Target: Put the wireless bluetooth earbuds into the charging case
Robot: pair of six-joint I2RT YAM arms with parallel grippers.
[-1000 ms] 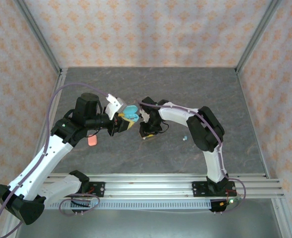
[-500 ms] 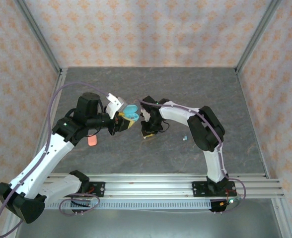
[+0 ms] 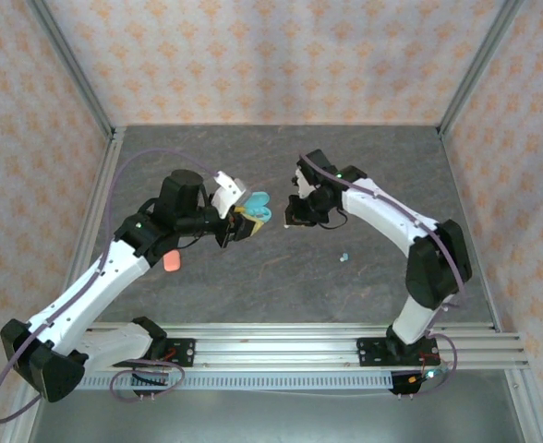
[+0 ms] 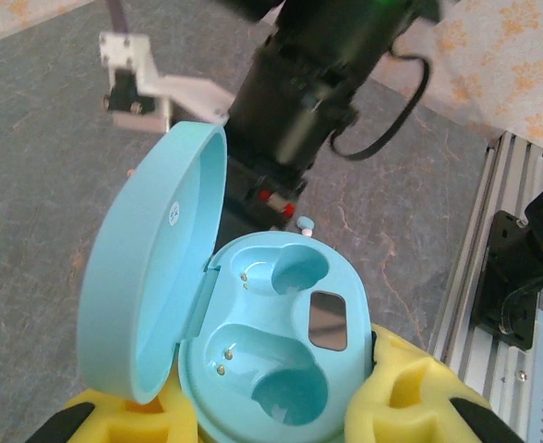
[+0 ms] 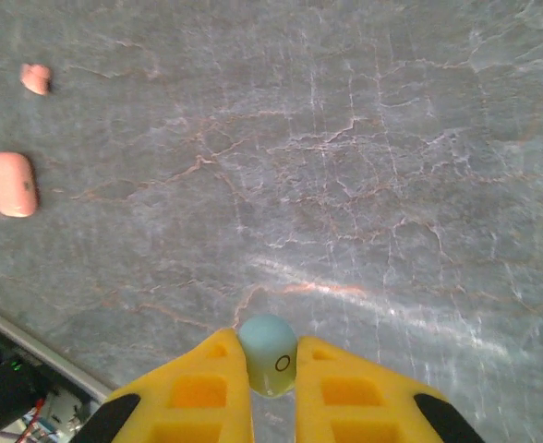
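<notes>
Two empty sockets [image 4: 290, 268] show in the open light-blue charging case [image 4: 271, 351], which our left fingers [image 4: 410, 388] clamp at its near end, long axis running out from them. Our right fingers [image 5: 331, 388] pinch a light-blue earbud [image 5: 268, 355] at their tips. From above, we see the case just off those tips, leftward, not touching.

Grey marbled table [image 3: 281, 166] between orange-patterned walls [image 3: 271, 55].

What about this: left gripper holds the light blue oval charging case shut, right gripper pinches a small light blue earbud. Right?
No: the left wrist view shows the light blue oval charging case open in the left gripper. The right gripper does pinch the small light blue earbud.
</notes>
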